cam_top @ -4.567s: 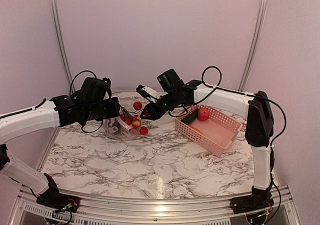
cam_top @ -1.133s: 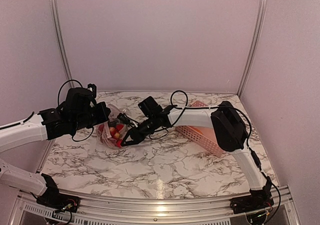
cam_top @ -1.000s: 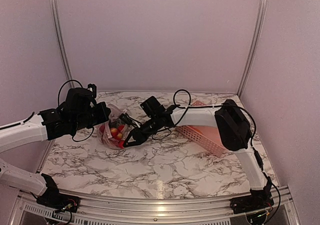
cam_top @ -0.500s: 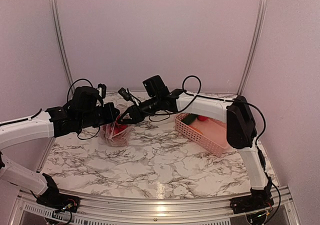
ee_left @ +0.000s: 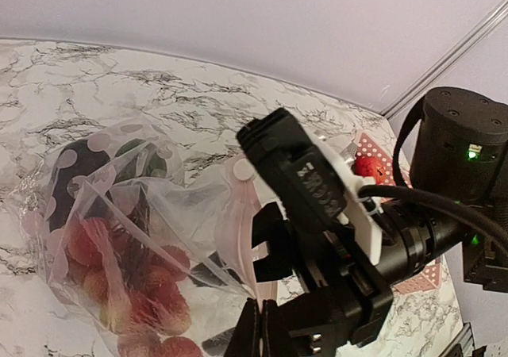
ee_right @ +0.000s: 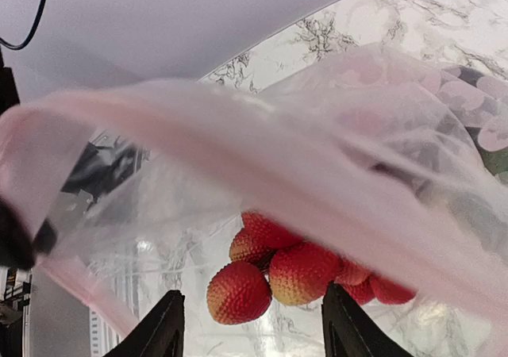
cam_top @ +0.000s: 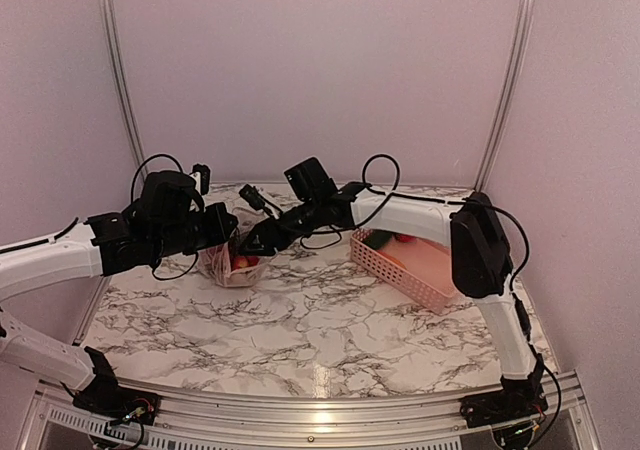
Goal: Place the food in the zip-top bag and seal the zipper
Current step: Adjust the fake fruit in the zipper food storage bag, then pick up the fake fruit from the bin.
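The clear zip-top bag (cam_top: 232, 266) hangs upright at the table's left. It holds the cluster of small red bumpy balls (ee_right: 278, 270), also seen in the left wrist view (ee_left: 151, 293), and a dark piece behind them (ee_left: 75, 174). My left gripper (ee_left: 259, 303) is shut on the bag's whitish zipper strip (ee_left: 238, 214) and holds it up; from above it (cam_top: 226, 232) is at the bag's top. My right gripper (ee_right: 252, 293) is open at the bag's mouth, with the balls between its fingers and beyond them. From above it (cam_top: 252, 242) is beside the bag's right edge.
The pink basket (cam_top: 432, 270) stands at the right and holds a green cucumber (cam_top: 378, 238) and a red round fruit (cam_top: 404, 236), which also shows in the left wrist view (ee_left: 367, 166). The two grippers are very close together over the bag.
The red ball cluster, earlier held above the table by my right gripper, is in the bag. The bag still hangs from my left gripper. My right gripper has pulled back to the mouth.
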